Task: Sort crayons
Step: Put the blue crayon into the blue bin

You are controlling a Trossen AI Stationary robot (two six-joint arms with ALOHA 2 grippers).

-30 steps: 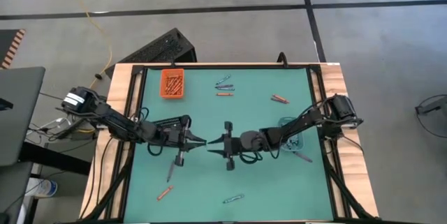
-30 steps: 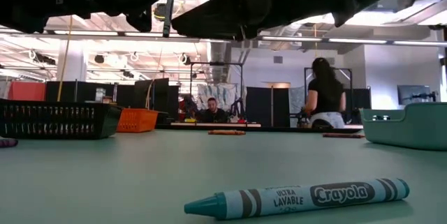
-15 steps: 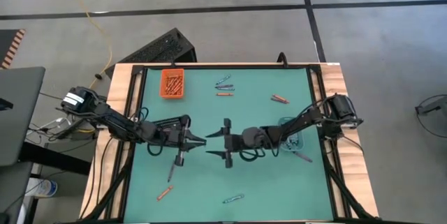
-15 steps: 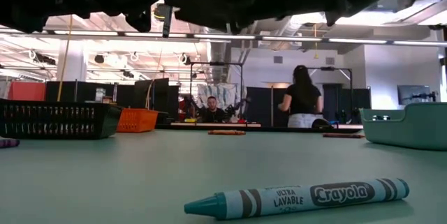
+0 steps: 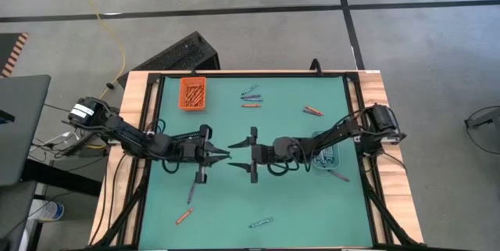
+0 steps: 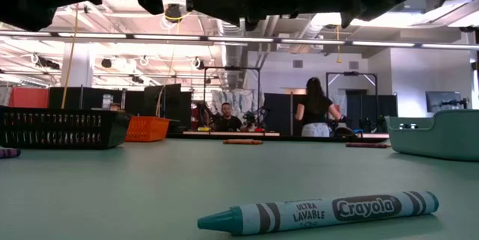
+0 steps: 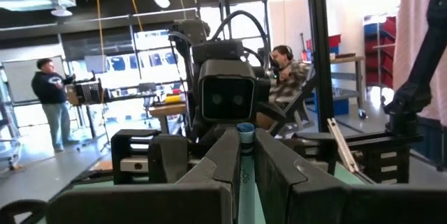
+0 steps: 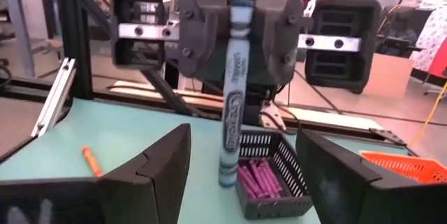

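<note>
My left gripper (image 5: 224,155) is over the middle of the green table, shut on a blue crayon (image 8: 232,91) that stands upright across its fingers. My right gripper (image 5: 234,155) faces it tip to tip, open, its two fingers (image 8: 160,165) apart with the crayon in front of the gap. Loose crayons lie flat on the table: a teal one (image 6: 318,211) near the front edge, an orange one (image 5: 183,216), and others at the far side (image 5: 250,91). The black basket (image 8: 269,182) holds purple crayons. My left gripper pinches the blue crayon's upper part (image 8: 236,46) between its two fingers, which come about level from the table's left and lie across it. Its top end (image 7: 244,129) sticks up above the fingertips. The crayon hangs upright, its lower end (image 8: 225,178) clear of the table.
An orange tray (image 5: 193,93) with orange crayons stands at the far left. A teal tray (image 5: 324,154) sits under my right arm. The black basket (image 6: 60,128) is beneath my left arm. People move about in the room behind the table.
Both grippers have risen a little over the table's middle, and my right gripper has tipped its fingers upward. The blue crayon has gone up with my left gripper and stays upright.
</note>
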